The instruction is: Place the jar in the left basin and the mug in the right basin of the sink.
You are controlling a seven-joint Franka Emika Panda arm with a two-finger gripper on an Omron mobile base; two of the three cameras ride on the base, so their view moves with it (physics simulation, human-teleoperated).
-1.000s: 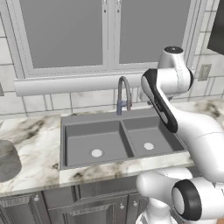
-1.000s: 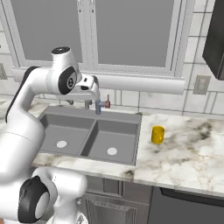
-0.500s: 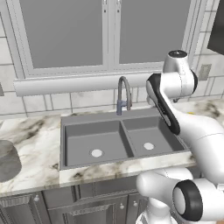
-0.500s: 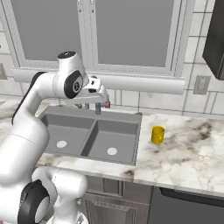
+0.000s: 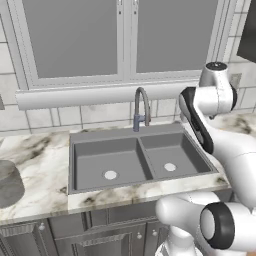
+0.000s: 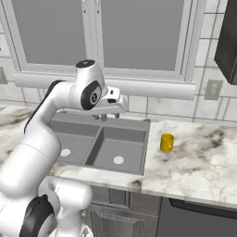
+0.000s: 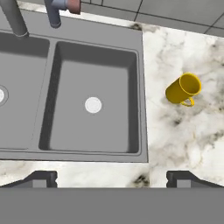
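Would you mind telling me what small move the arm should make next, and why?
Probably swing the open gripper right and down toward the mug. The mug stands upright on the counter right of the sink, apart from it, nothing is held, and the right basin beside it has nothing in it. The jar sits farther off, on the sink's other side.

Marble countertop (image 6: 199,157); grey-paned window (image 5: 120,40) above; wall outlet (image 6: 212,90) on tiles.

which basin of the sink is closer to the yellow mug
The right basin. It borders the counter strip where the mug stands; the left basin lies beyond the divider, on the far side from the mug.
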